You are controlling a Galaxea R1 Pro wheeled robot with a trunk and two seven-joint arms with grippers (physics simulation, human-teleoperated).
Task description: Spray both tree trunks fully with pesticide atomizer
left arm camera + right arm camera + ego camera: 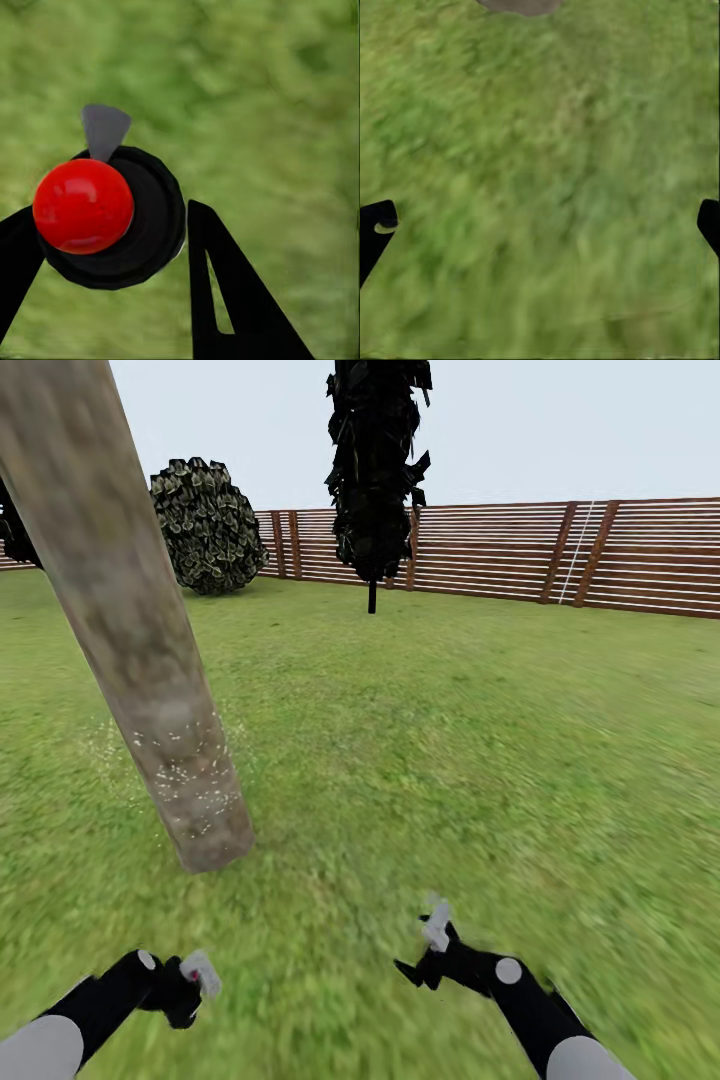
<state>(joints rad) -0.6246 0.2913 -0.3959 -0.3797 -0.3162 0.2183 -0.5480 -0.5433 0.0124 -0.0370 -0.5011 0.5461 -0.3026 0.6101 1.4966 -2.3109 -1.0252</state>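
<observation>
gripping the pesticide atomizer (112, 217), your left gripper (112, 247) sits near the speckled tree trunk (150, 690); your right gripper (540, 225) hangs spread wide over lawn (450, 740).

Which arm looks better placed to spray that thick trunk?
The left. Its end effector grips the pesticide atomizer, and the tree trunk stands on that side. The right end effector hangs open over grass.

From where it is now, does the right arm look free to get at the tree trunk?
Probably yes. The right gripper is open and empty, and bare grass alone lies between it and the tree trunk, which stands ahead on the left. The trunk seems far off, so it may need a long stretch.
</observation>
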